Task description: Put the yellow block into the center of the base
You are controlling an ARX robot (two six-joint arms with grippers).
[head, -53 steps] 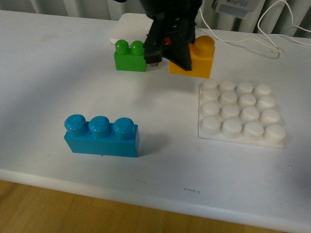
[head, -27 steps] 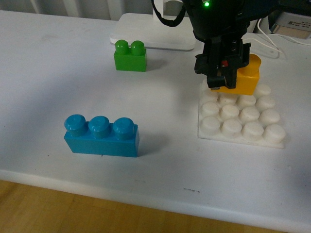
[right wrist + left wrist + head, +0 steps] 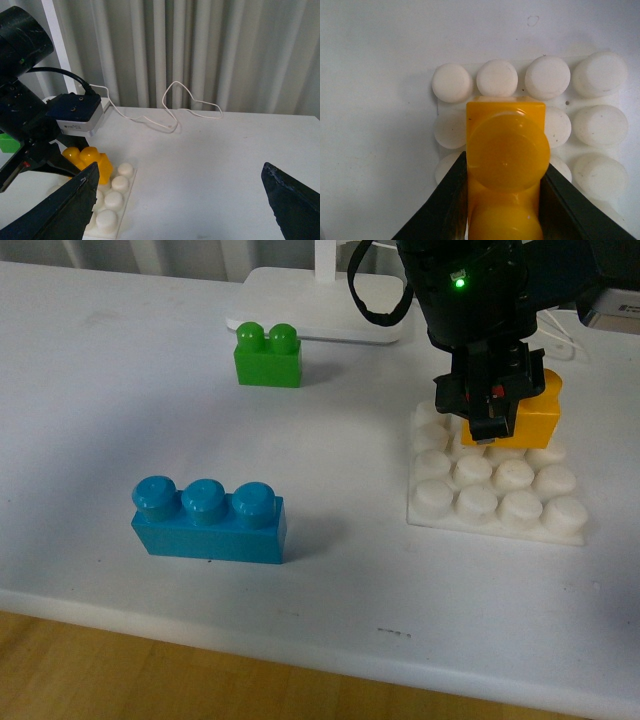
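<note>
My left gripper (image 3: 492,418) is shut on the yellow block (image 3: 535,408) and holds it over the back rows of the base (image 3: 495,502), the white studded plate at the right. In the left wrist view the yellow block (image 3: 506,150) sits between the black fingers (image 3: 451,200), with the base's studs (image 3: 547,77) under and around it. I cannot tell whether the block touches the studs. My right gripper (image 3: 180,170) is open and empty above bare table, beside the base (image 3: 114,201) and the yellow block (image 3: 91,159). It does not show in the front view.
A green two-stud brick (image 3: 268,355) stands at the back left, in front of the white lamp foot (image 3: 320,308). A blue three-stud brick (image 3: 210,520) stands front left. White cables (image 3: 165,112) lie behind the base. The table's front edge (image 3: 300,640) is near.
My left gripper has carried the yellow block from beside the green brick to the right and forward, and now holds it over the base's back rows. The other bricks have not moved.
</note>
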